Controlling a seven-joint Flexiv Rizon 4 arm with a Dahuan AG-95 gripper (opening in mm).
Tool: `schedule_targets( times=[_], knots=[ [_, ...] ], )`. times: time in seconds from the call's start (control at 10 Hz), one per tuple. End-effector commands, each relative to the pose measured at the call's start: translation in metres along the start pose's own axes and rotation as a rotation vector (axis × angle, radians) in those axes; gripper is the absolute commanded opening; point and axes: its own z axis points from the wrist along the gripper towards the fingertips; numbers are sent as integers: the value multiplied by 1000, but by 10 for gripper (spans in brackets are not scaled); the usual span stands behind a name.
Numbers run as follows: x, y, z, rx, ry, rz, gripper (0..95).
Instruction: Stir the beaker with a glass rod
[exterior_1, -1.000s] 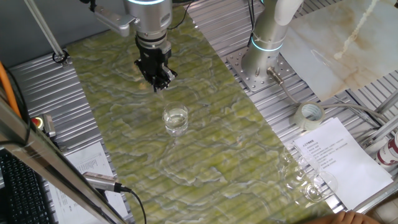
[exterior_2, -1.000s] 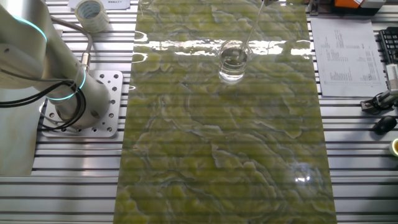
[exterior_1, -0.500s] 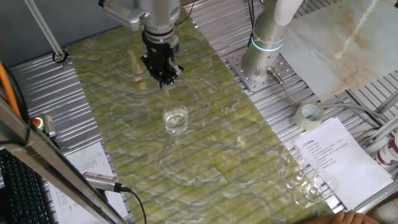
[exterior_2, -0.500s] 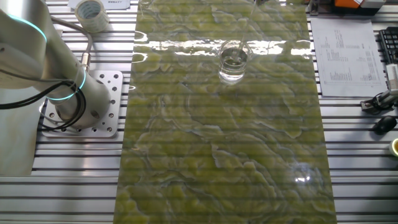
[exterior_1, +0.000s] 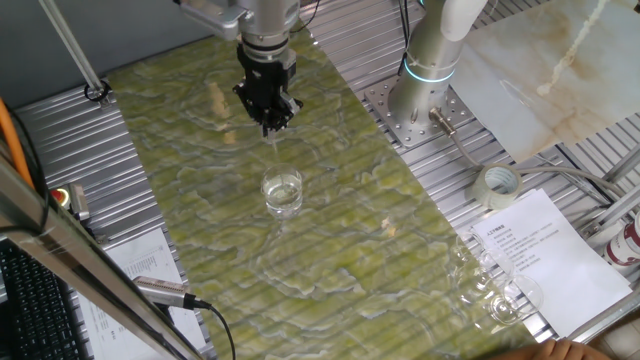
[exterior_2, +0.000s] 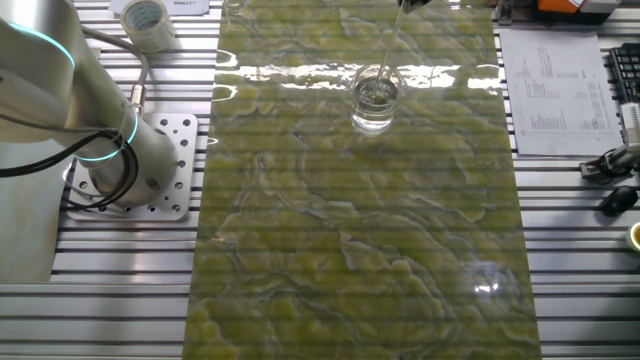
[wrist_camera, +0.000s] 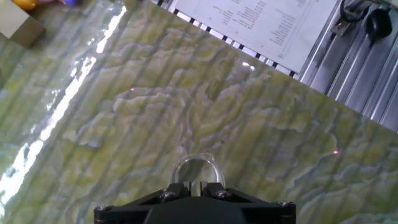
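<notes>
The beaker (exterior_1: 283, 191) stands upright near the middle of the green marbled mat (exterior_1: 330, 240); it is short, clear and holds some liquid. My gripper (exterior_1: 270, 125) hangs above and just behind it, shut on the glass rod (exterior_1: 274, 150), a faint thin stick pointing down at the beaker's mouth. In the other fixed view the glass rod (exterior_2: 390, 45) slants from the top edge down to the rim of the beaker (exterior_2: 375, 98). Whether the tip touches the liquid I cannot tell. In the hand view the beaker's rim (wrist_camera: 196, 165) shows just beyond my gripper (wrist_camera: 194, 185).
A tape roll (exterior_1: 499, 184) and printed paper (exterior_1: 545, 250) lie right of the mat, with clear round-bellied glass vessels (exterior_1: 490, 290) near the front. The arm's base (exterior_1: 425, 90) is bolted beside the mat. Cables and a keyboard sit at the left.
My gripper has carried the rod to the right and farther back in one fixed view. The rod's lower end now sits at the beaker's mouth. The beaker has not moved.
</notes>
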Motion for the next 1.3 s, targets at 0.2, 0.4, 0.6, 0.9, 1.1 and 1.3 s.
schedule_targets(
  times=[0.2,0.4,0.6,0.9,1.1,1.3],
  knots=[
    [-3,0,0,-10,-16,11,0],
    [-5,-2,1,4,-31,-8,0],
    [-4,-3,0,53,7,-57,0],
    [-3,-4,-1,19,89,-30,0],
    [-4,-4,-1,-17,76,3,0],
    [-5,-3,-2,-63,23,28,0]
  ],
)
